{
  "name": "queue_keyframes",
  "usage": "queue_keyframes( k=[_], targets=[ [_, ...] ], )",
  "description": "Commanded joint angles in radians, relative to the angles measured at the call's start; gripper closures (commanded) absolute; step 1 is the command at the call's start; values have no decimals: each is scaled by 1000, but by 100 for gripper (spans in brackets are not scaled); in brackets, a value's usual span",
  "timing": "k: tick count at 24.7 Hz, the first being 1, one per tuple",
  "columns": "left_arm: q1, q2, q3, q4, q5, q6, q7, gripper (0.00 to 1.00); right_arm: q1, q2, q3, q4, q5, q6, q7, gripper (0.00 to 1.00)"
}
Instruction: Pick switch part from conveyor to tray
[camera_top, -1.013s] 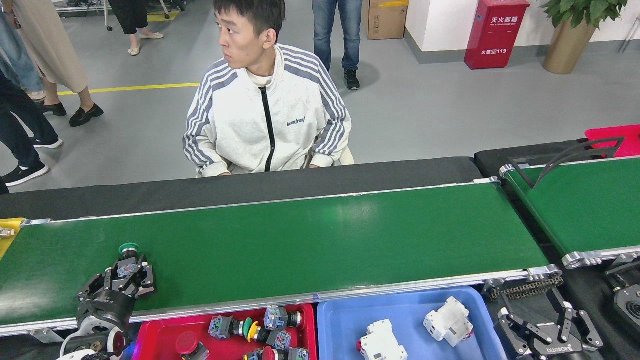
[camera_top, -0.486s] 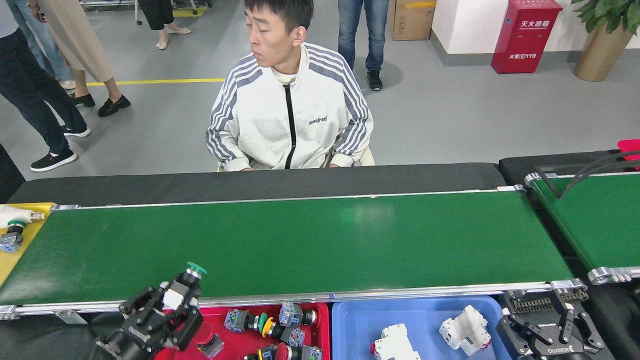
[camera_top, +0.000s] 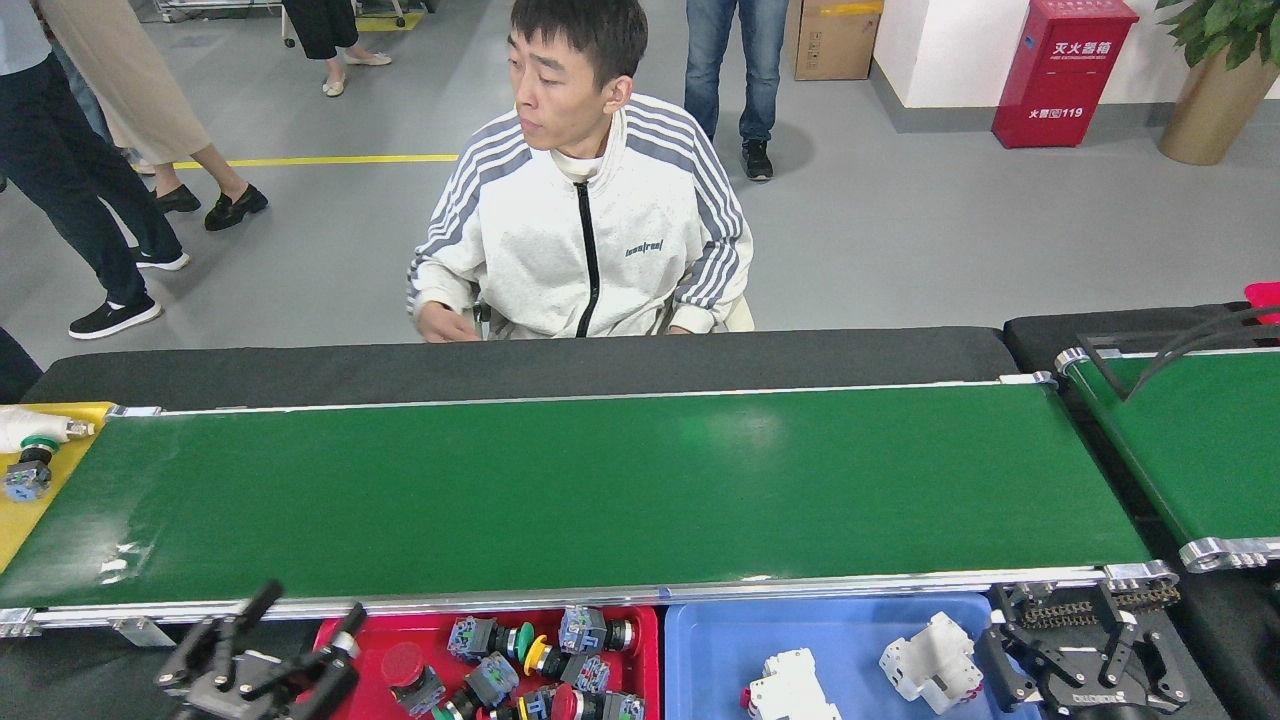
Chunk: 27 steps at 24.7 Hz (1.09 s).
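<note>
The left gripper (camera_top: 300, 625) stands open and empty at the bottom left, its dark fingers (camera_top: 258, 603) spread apart, just below the near rail of the conveyor (camera_top: 600, 490) and touching nothing. Just to its right lies the red tray (camera_top: 640, 625), whose left rim sits close beside the gripper's inner finger. Inside it, nearest the gripper, rests a red-capped switch part (camera_top: 410, 675); further right lie more switch parts (camera_top: 530, 655) with green, yellow and red caps, crowded together. Beyond the red tray, touching its right wall, is the blue tray (camera_top: 700, 650), holding two white parts (camera_top: 930, 660) well apart from each other.

Ahead of the gripper the belt runs wide and bare from rail to rail, with free room along its whole length. Far to the gripper's left, past the belt's end, a green-capped switch part (camera_top: 28, 470) lies on a yellow surface (camera_top: 30, 520).

The right gripper (camera_top: 1085, 655) hangs at the bottom right, beside the blue tray's right edge, its fingers parted and holding nothing. A person (camera_top: 590, 230) sits behind the far side of the belt.
</note>
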Motion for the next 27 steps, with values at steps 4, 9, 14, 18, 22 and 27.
queue_keyframes(
  k=[4, 9, 14, 18, 22, 27],
  targets=[
    [38, 112, 47, 82, -18, 102, 177, 0, 16, -18, 55, -38, 6, 39, 6, 1],
    [62, 102, 58, 74, -14, -53, 175, 0, 6, -20, 55, -39, 3, 18, 37, 1],
    [70, 114, 59, 85, -12, -65, 175, 0, 2, -23, 55, -39, 3, 19, 40, 1],
    [93, 115, 71, 92, -14, -73, 175, 0, 0, -23, 55, -39, 2, 18, 40, 1],
    [93, 112, 107, 91, -14, -65, 177, 0, 2, -17, 55, -56, 2, 18, 41, 1],
    [85, 111, 133, 92, -14, -62, 178, 0, 3, -17, 55, -56, -1, 7, 41, 1]
  ],
)
